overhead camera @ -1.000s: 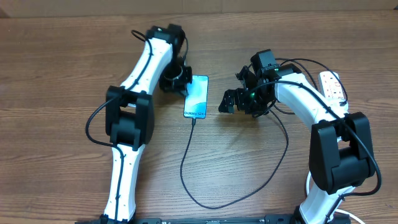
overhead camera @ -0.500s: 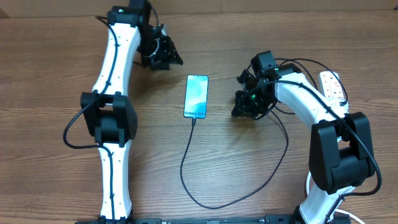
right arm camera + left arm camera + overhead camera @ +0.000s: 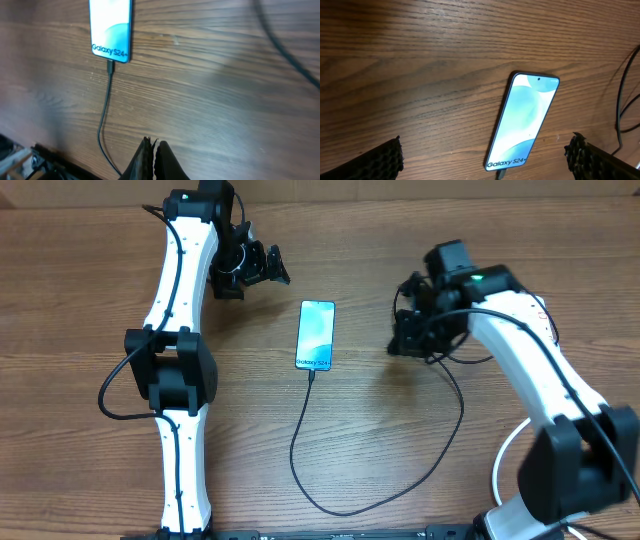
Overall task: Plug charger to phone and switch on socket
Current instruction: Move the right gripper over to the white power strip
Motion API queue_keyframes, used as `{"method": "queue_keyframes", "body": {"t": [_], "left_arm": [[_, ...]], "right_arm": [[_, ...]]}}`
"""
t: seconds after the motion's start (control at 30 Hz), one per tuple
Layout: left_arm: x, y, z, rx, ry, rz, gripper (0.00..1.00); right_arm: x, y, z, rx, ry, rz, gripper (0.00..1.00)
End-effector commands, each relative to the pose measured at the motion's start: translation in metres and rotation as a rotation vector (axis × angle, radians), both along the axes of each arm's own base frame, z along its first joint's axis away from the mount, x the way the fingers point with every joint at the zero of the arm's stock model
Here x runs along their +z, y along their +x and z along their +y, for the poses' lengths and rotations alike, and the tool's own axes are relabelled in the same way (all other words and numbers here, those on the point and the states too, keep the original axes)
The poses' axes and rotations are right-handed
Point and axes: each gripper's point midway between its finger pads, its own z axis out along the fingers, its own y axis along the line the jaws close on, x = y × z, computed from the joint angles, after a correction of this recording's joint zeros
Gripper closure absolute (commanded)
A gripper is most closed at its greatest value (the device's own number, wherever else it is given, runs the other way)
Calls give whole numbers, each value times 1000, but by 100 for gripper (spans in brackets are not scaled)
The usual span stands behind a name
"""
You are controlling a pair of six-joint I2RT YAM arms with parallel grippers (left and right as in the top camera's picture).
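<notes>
The phone (image 3: 316, 334) lies flat mid-table, its cyan screen up. The charger (image 3: 300, 442), a thin black cable, has its tip in the phone's bottom edge, loops toward the table's front and runs back up to the right. My left gripper (image 3: 262, 268) hangs open behind and left of the phone, holding nothing. In the left wrist view the phone (image 3: 522, 120) sits between the spread fingertips (image 3: 377, 160). My right gripper (image 3: 405, 340) is shut and empty, right of the phone. The right wrist view shows the phone (image 3: 111, 30) and the plugged charger (image 3: 103, 117). The socket is hidden by the right arm.
Another stretch of black cable (image 3: 285, 45) crosses the upper right of the right wrist view. The table's front edge (image 3: 30, 150) shows at the lower left of that view. Bare wooden tabletop (image 3: 400, 470) surrounds the phone.
My left gripper moved up and back, away from the phone, and opened wide. My right gripper closed on nothing and shifted right, away from the phone.
</notes>
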Motion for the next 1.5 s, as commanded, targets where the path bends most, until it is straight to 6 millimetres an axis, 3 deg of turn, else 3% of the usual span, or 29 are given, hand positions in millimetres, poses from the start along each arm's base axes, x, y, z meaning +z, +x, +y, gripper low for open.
{"method": "queue_keyframes", "body": {"t": [0.0,0.27,0.8,1.0,1.23,1.27,1.3,1.47], "left_arm": [[9,0,-1,-12,15,-24,0],[9,2,-1,-12,14,-31,0],[9,2,-1,-12,14,-31,0],[9,2,-1,-12,14,-31,0],[9,2,-1,-12,14,-31,0],[9,2,-1,-12,14,-31,0],[9,2,-1,-12,14,-31,0],[9,2,-1,-12,14,-31,0]], "right_arm": [[35,5,-31,-80,-42,-101,96],[65,-5,-86,-219,-108,-164,96],[59,-35,-217,-740,-187,-6,96],[59,-49,-259,-996,-164,40,90],[59,-56,-288,-1139,-154,41,82],[58,-56,-292,-1169,-159,47,78],[57,-58,-298,-1201,-180,52,67],[57,-58,-304,-1218,-210,42,65]]}}
